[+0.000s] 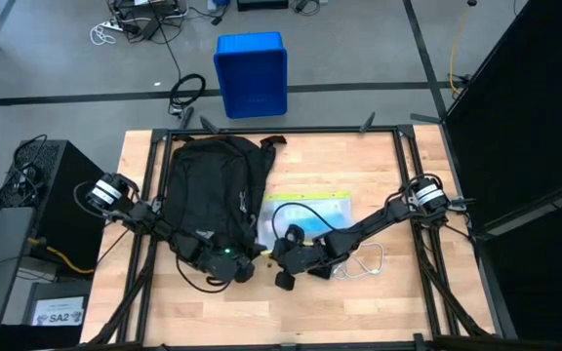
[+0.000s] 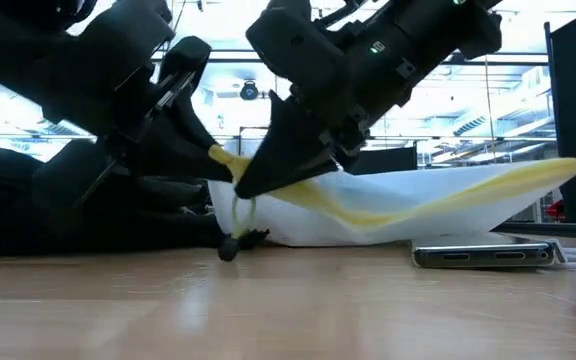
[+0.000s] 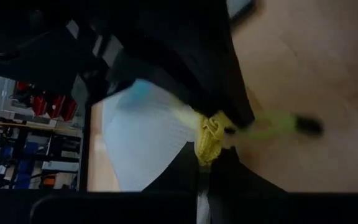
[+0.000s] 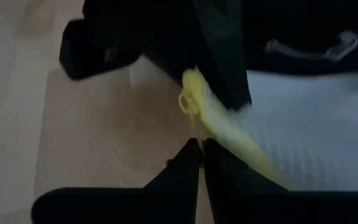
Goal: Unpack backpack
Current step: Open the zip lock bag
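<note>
The black backpack (image 1: pixel 213 180) lies on the table's left half. Beside it lies a white see-through pouch (image 1: pixel 305 216) with a yellow zip edge (image 2: pixel 418 205). A green cord with a black bead (image 2: pixel 230 248) hangs from the pouch's corner, and the bead is down at the table. My left gripper (image 1: pixel 230 261) and right gripper (image 1: pixel 283 261) meet at that corner, near the backpack's lower end, and both are shut. In the low view the left gripper (image 2: pixel 213 158) comes from the picture's left and the right gripper (image 2: pixel 253 180) from upper right. My left gripper has the pouch's yellow corner (image 3: pixel 209 140) right at its shut fingertips; I take it as pinched there, slanting down from the table's left. My right gripper pinches the thin cord at that corner between its two fingers, slanting down from the table's right. The corner is lifted off the table, and the pouch's underside (image 2: pixel 368 236) rests on the wood.
A flat silver-edged device (image 2: pixel 483 256) and a white cable (image 1: pixel 364 263) lie right of the pouch. A blue bin (image 1: pixel 252 73) stands on the floor beyond the far edge. Bare wood lies along the near edge.
</note>
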